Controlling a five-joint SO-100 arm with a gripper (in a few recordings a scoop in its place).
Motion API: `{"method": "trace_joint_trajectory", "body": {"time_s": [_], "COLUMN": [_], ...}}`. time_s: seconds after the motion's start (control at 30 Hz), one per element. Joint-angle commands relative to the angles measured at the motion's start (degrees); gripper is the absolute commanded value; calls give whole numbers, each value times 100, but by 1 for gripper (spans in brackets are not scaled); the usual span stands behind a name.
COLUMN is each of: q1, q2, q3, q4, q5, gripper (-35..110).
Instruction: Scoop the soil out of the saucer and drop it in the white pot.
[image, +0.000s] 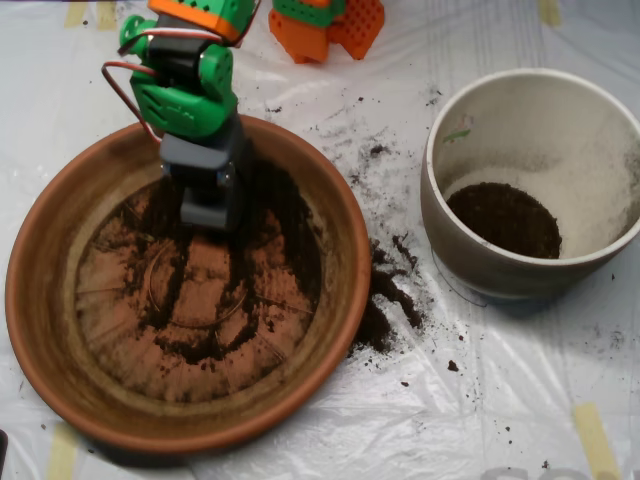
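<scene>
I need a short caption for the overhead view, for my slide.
Grey claw lowered into the saucer over thin soil; some soil already in the white pot.

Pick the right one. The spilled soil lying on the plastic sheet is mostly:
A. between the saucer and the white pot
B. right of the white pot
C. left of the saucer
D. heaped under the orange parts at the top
A: the thickest spilled soil lies on the sheet just off the right rim of the saucer, in the gap toward the white pot, with finer crumbs scattered above it.
</scene>
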Motion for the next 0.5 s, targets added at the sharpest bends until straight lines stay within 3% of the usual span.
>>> {"method": "trace_joint_trajectory", "body": {"time_s": [0.0, 0.27, 0.47], "q1": [-229, -765, -1178], "q2": [492, 413, 633], "q3": [-176, -2004, -3270], "q4": [554, 1406, 2162], "q5": [9, 835, 923], "gripper": [0, -1, -1]}}
